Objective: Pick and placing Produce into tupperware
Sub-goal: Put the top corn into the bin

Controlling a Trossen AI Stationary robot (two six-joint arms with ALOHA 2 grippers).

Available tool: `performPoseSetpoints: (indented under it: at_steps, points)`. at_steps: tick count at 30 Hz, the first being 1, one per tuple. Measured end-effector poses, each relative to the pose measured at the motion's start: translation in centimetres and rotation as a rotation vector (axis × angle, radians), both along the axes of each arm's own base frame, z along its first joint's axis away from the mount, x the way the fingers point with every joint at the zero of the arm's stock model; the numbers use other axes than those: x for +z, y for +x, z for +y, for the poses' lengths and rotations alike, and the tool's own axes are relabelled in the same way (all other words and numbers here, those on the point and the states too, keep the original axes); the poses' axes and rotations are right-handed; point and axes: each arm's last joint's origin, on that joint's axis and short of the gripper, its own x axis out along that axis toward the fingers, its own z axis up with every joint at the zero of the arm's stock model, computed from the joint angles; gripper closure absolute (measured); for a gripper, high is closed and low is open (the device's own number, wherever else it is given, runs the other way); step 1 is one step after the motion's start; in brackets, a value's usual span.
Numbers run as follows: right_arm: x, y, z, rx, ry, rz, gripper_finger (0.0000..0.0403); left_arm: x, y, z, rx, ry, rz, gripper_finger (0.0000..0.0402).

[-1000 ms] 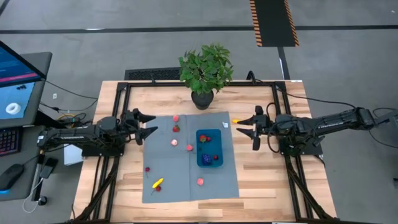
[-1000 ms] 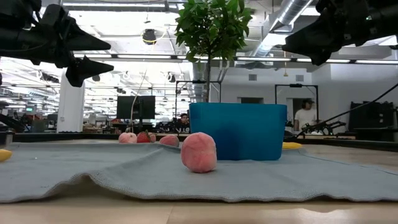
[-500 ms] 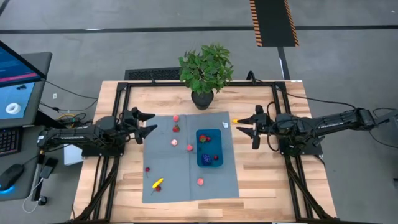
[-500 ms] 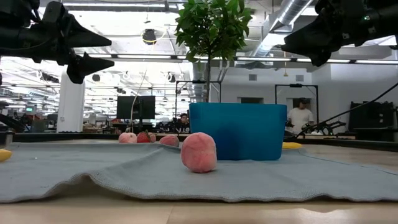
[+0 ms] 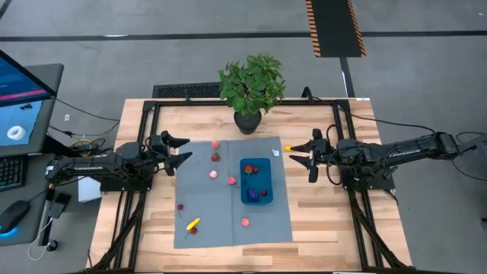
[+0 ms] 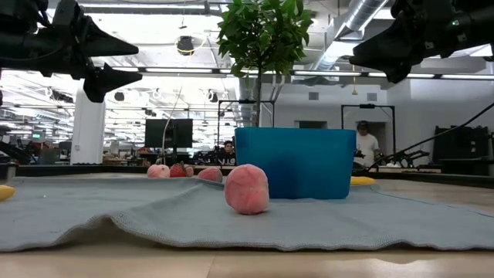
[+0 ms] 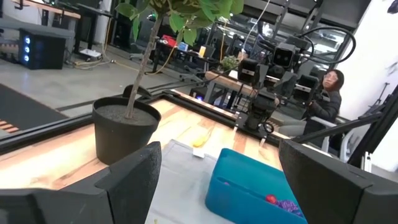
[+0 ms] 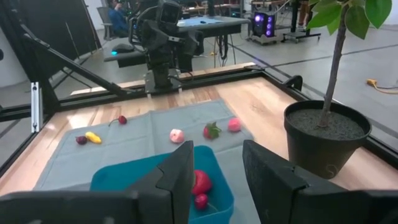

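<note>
Both arms hover above the bench with nothing held: the left end effector (image 5: 179,151) gapes wide at the left edge of the grey mat (image 5: 205,228), and the right end effector (image 5: 303,154) stands open, narrower, just right of the mat. The blue container (image 5: 256,181) sits on the mat with a few pieces inside, while pink and red pieces like the strawberry (image 5: 215,157) lie scattered to its left. These tiny round fruits could roll from closing fingers, and the loose, rippled mat could snag a low fingertip.

Open-plan robotics lab: monitors (image 6: 171,132), benches, ceiling ducts (image 6: 363,15).
</note>
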Motion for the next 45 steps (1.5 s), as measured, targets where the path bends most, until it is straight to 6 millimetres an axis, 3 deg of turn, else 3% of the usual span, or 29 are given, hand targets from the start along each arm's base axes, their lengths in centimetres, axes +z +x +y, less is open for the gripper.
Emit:
performPoseSetpoints:
  at_steps: [24,37,41,45]
  points:
    - [0.0,0.0,0.0,0.000,0.000,0.002,0.0243,0.0,0.0,0.0,-0.001,-0.001,0.000,0.0086]
    - [-1.4,1.2,0.0,-0.010,0.017,0.097,0.0243,0.0,0.0,0.0,-0.002,-0.017,-0.003,0.0086]
    - [-1.2,1.8,-0.6,-0.071,0.026,0.047,0.0243,0.0,0.0,0.0,0.000,-0.016,-0.003,0.0086]
    - [-1.5,2.0,-1.1,-0.066,0.029,0.164,0.0243,0.0,0.0,0.0,0.016,-0.021,-0.004,0.0086]
